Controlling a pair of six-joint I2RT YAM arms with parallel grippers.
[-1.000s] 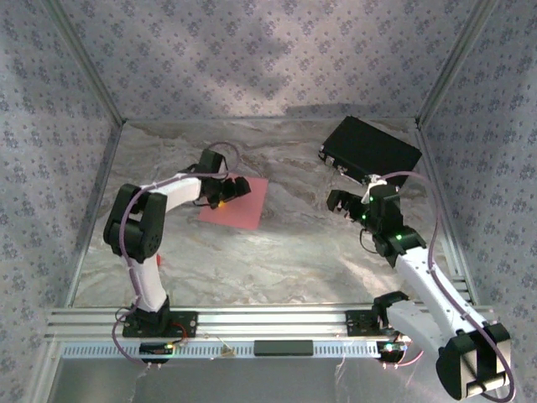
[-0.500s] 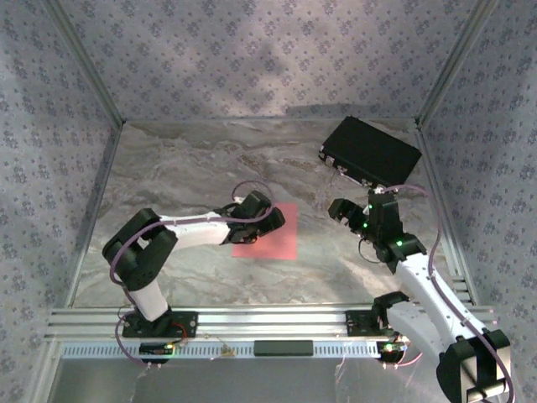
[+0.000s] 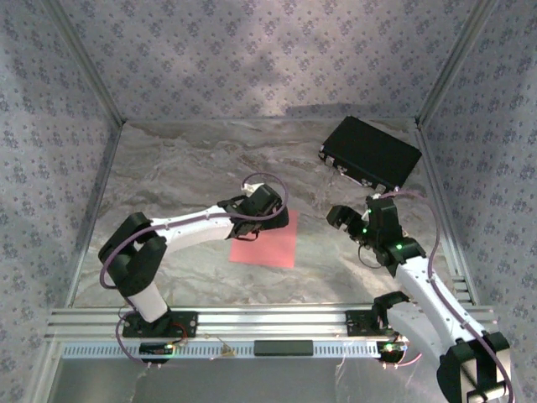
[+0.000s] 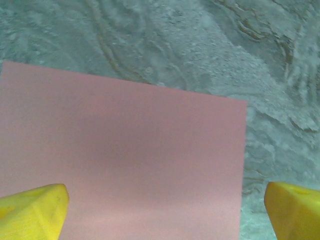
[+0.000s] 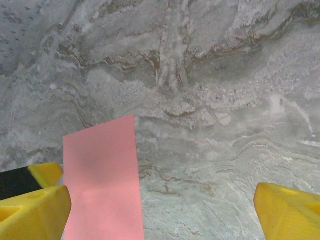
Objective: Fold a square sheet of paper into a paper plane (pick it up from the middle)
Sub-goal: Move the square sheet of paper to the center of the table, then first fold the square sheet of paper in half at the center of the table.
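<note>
The square sheet of paper [image 3: 270, 245] is salmon pink and lies flat and uncreased on the marble tabletop, near the middle. No paper plane is in view. My left gripper [image 3: 267, 217] hovers over the sheet's far left part. In the left wrist view its yellow fingertips [image 4: 31, 211] stand wide apart over the pink sheet [image 4: 125, 150], with nothing between them. My right gripper [image 3: 340, 217] is open just right of the sheet. In the right wrist view the sheet [image 5: 102, 180] lies by the left fingertip [image 5: 32, 215] and bare marble lies between the fingers.
A black rectangular case [image 3: 371, 151] lies at the back right, behind the right gripper. Patterned walls close in the table on three sides. An aluminium rail [image 3: 252, 319] runs along the near edge.
The left gripper has swept from the back left toward the middle, and the pink sheet moved with it. Its fingers have since spread wider. The right gripper shifted slightly nearer.
</note>
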